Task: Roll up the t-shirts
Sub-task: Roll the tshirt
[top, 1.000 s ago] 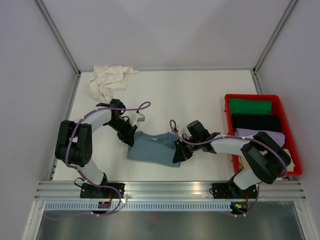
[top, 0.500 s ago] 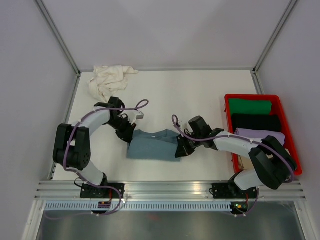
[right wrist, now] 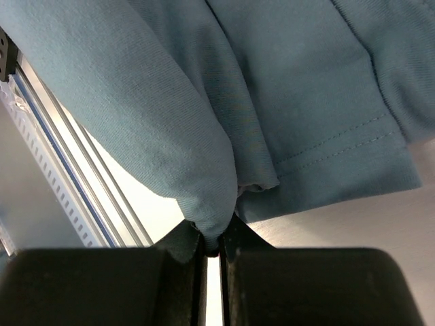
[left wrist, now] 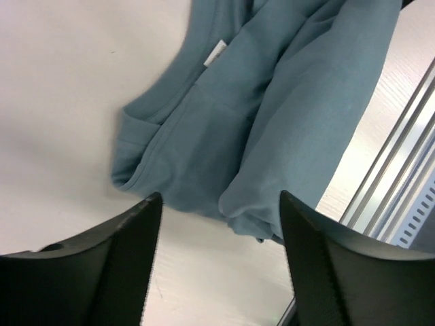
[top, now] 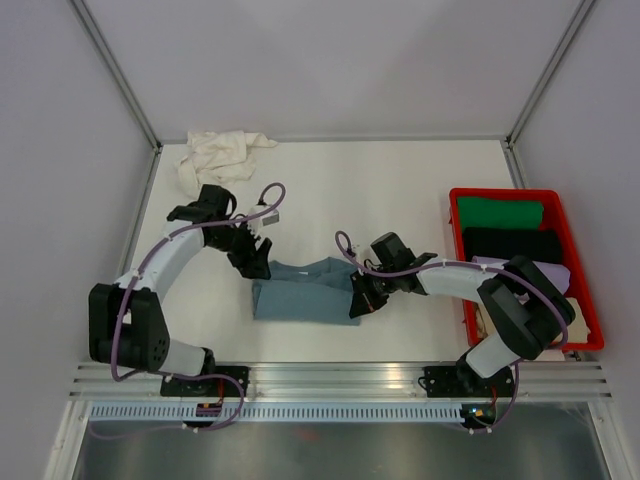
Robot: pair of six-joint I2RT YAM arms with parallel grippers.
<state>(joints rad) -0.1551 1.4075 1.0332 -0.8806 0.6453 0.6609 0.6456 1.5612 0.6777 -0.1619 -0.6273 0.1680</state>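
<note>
White table [top: 400, 190], pale grey walls [top: 330, 60], aluminium corner posts [top: 115, 72], slotted front rail [top: 340, 376]

From the top camera I cannot see the fingertips of the right gripper [top: 358, 300]. Its own wrist covers them, and also the right end of the blue-grey t-shirt [top: 300, 292]. In my right wrist view this shirt runs out of the picture at the top and at both sides, and the part of the fold between the fingers [right wrist: 156, 278] is hidden. The right arm [top: 520, 310] covers the near part of the red crate [top: 455, 215]. The cream t-shirt [top: 213, 160] is crumpled and too small for me to tell its sleeves.
</note>
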